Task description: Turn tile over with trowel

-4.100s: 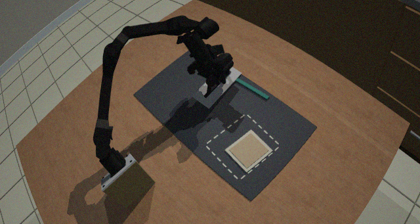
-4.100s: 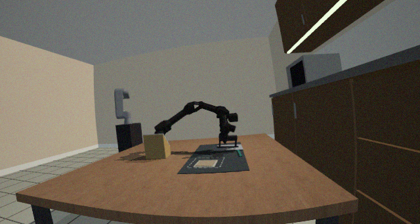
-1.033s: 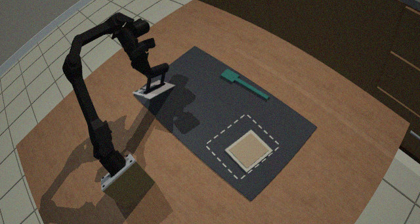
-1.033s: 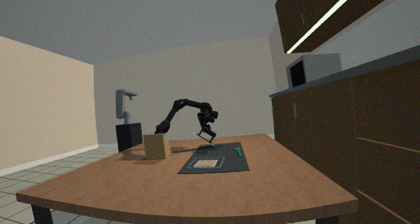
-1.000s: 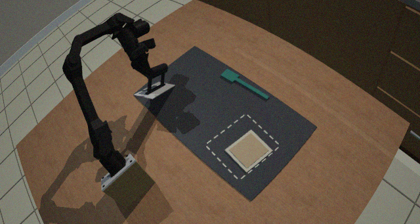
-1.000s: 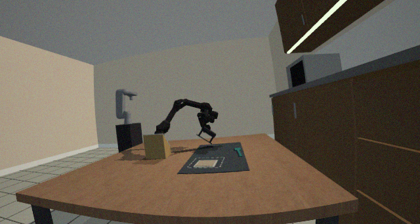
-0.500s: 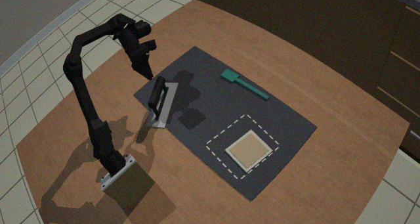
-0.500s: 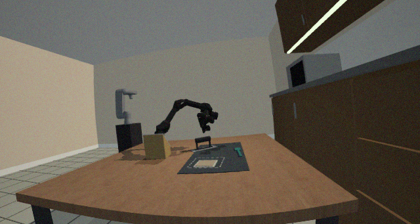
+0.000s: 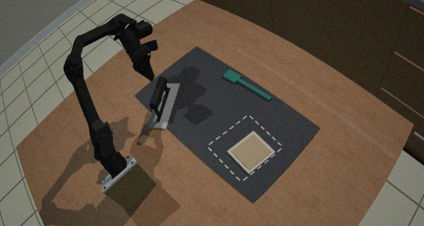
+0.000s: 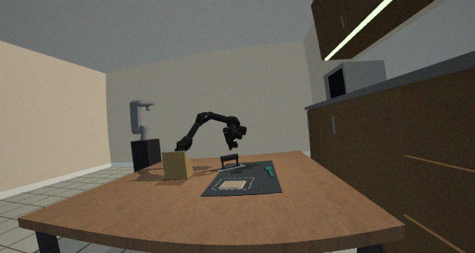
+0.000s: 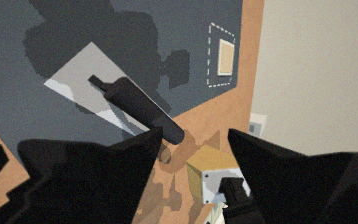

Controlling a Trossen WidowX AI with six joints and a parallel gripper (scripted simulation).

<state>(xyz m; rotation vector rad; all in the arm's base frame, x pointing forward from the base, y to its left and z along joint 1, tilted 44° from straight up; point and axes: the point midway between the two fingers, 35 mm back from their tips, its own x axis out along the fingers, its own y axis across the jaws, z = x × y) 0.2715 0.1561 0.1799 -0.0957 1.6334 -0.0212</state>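
Observation:
The trowel, with a flat grey blade [image 9: 170,103] [image 11: 80,70] and a raised black handle [image 9: 158,93] [image 10: 229,158] [image 11: 145,111], lies across the mat's left edge in the top view, handle up, one end over the table. My gripper [image 9: 153,79] [image 10: 231,148] [image 11: 194,132] is open and empty, above and apart from the handle's end. The tile [image 9: 253,151] [image 10: 232,185] [image 11: 226,57] lies flat, a plain tan face with a pale rim up, no mark visible. It is inside the dashed outline [image 9: 226,131] [image 11: 209,55], close to its lower right side in the top view.
A green spatula-like tool [image 9: 253,88] [image 10: 269,171] lies on the dark mat [image 9: 212,87] [image 10: 272,188] near its far long edge in the top view. The arm's base is fixed to a yellowish block [image 9: 130,189] [image 10: 176,165] [image 11: 207,157] on the wooden table [image 9: 205,199] [image 10: 167,216].

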